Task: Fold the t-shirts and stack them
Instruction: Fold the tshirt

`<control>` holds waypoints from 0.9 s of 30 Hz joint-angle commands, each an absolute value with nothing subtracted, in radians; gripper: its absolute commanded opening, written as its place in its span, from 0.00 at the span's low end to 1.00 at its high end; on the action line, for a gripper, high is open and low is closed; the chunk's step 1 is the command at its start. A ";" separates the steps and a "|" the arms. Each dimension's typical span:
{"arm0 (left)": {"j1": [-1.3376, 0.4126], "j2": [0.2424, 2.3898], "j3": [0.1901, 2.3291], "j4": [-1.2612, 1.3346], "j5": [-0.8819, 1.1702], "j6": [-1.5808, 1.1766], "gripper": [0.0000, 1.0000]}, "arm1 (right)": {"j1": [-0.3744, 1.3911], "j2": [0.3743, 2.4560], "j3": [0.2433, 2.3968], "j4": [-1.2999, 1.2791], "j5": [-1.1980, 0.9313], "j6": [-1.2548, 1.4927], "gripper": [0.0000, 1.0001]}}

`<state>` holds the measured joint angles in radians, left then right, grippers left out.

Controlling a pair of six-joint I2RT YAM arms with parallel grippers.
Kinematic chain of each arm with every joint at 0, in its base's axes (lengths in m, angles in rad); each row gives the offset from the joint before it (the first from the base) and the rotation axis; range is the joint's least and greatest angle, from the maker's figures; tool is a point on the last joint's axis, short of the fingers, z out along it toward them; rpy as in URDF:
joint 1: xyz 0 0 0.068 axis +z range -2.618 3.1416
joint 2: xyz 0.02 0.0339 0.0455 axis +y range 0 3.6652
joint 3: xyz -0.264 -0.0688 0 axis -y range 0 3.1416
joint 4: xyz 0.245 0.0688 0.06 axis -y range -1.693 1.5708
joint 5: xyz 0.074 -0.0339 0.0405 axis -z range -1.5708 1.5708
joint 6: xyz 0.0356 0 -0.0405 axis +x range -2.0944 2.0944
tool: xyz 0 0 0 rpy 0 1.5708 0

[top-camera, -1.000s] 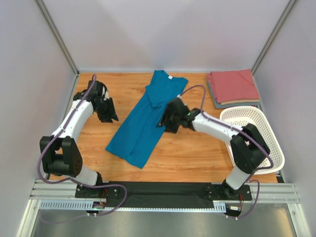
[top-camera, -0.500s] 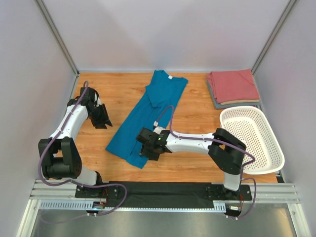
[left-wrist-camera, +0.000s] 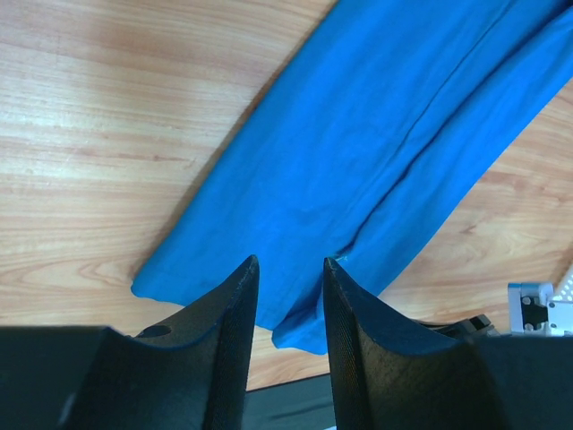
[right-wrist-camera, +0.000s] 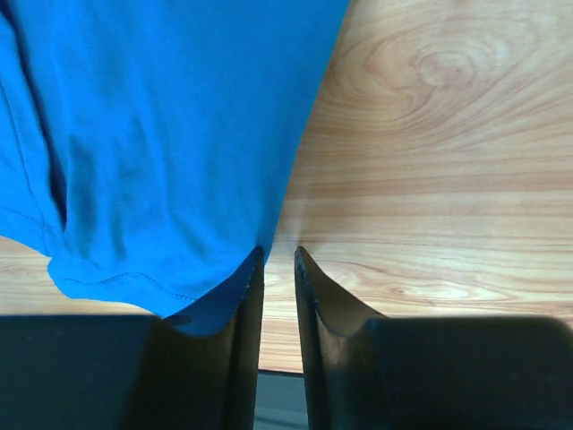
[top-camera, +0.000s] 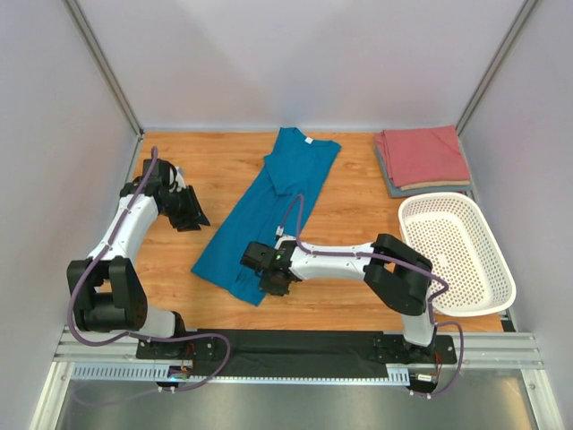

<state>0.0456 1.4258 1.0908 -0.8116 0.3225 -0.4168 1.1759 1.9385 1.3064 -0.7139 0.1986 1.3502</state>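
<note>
Teal-blue t-shirt (top-camera: 269, 202): folded lengthwise into a long strip, it lies flat and slantwise on the wooden table (top-camera: 358, 215), with its collar at the far centre and its hem at the near left.
Salmon-red t-shirt (top-camera: 423, 154): a folded rectangle in the far right corner, lying on top of the stack.
Grey-blue t-shirt (top-camera: 389, 179): folded under the salmon-red one, with only its left and near edges showing.
Left gripper (top-camera: 192, 210): it is over bare wood just left of the teal-blue strip, about halfway along it. In its wrist view the fingers stand narrowly apart with nothing between them.
Right gripper (top-camera: 271, 278): it is low at the near hem of the teal-blue t-shirt, on the hem's right corner. Its wrist view shows the fingers a thin slit apart, with the cloth's edge against the left finger and wood showing through the slit.
White basket (top-camera: 407, 215): it sits at the right edge of the table, near of the folded stack and well apart from both grippers.
</note>
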 commanded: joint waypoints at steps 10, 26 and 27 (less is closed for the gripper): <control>0.045 1.399 1.081 -0.785 0.342 -0.408 0.42 | 1.193 1.876 1.267 -0.664 0.268 1.350 0.15; 0.044 1.517 1.129 -0.792 0.321 -0.431 0.42 | 1.241 1.914 1.390 -0.690 0.265 1.381 0.17; 0.048 1.520 1.127 -0.790 0.319 -0.431 0.42 | 1.241 1.911 1.390 -0.661 0.264 1.371 0.16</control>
<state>0.0456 1.5135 1.0878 -0.7952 0.3233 -0.4217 1.2396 1.9099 1.3727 -0.6960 0.2276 1.3724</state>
